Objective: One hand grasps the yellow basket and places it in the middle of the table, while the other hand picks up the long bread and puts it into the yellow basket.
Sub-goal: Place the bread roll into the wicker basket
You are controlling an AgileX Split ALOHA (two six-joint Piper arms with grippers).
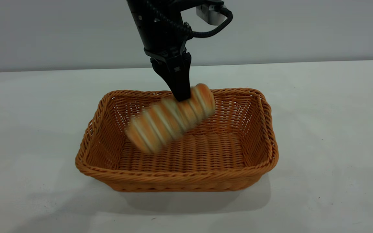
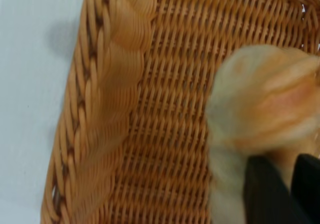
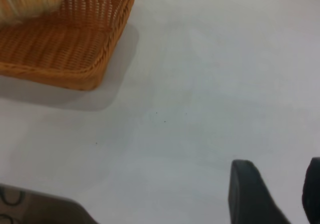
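A wide, flat white table (image 1: 319, 129) with a matte surface and a few tiny dark specks. One thing rests directly on it: a rectangular yellow basket (image 1: 176, 176) of orange-tan wicker with a braided rim, sitting near the middle and casting a soft shadow.

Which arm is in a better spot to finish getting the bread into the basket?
Probably the left. Its hand is directly over the basket at the bread, which looks blurred and tilted inside. The right hand hangs open over bare table, away from the basket.

A plain grey wall (image 1: 303, 29) stands behind — bare, evenly lit.
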